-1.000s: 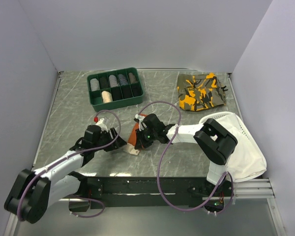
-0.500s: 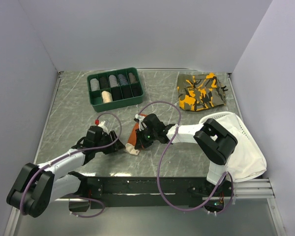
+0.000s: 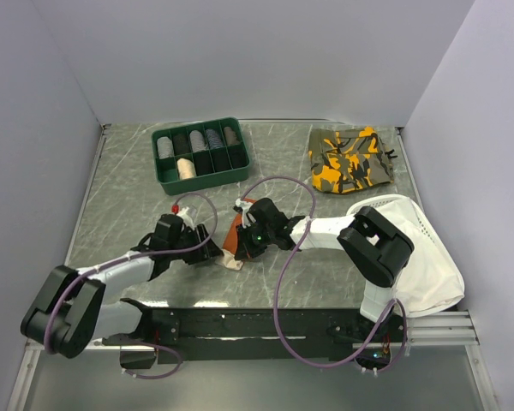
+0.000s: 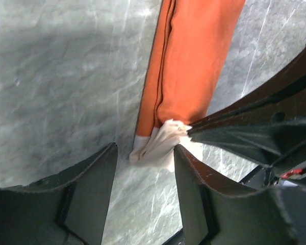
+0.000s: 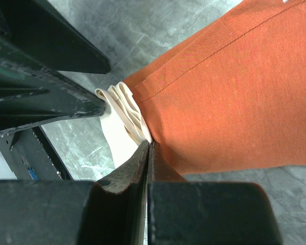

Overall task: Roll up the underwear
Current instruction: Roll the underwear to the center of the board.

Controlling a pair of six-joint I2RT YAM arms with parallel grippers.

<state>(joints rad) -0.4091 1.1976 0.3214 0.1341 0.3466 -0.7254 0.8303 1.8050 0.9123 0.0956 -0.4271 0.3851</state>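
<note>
Watching the left claw (image 3: 211, 250) creeping in over the last second, arm swinging toward the middle of the table (image 3: 120, 197) and jaws narrowing a little. Now standing open, fingertips straddling the cream waistband end of the underwear (image 3: 230, 235) without clamping it. Finding the underwear folded into a narrow orange strip near the front middle of the table, lying in the same place across the pictures. Seeing the right claw (image 3: 240, 247) staying closed, tips pinching the fabric right where cream meets orange and holding that end down. Not yet rolling: no coil showing, only flat layers. Reading the change as the left side lining up to take the waistband end, probably for starting the roll from there. Needing a clean grip on all the cream layers, otherwise risking a loose, lopsided 1st turn.
</note>
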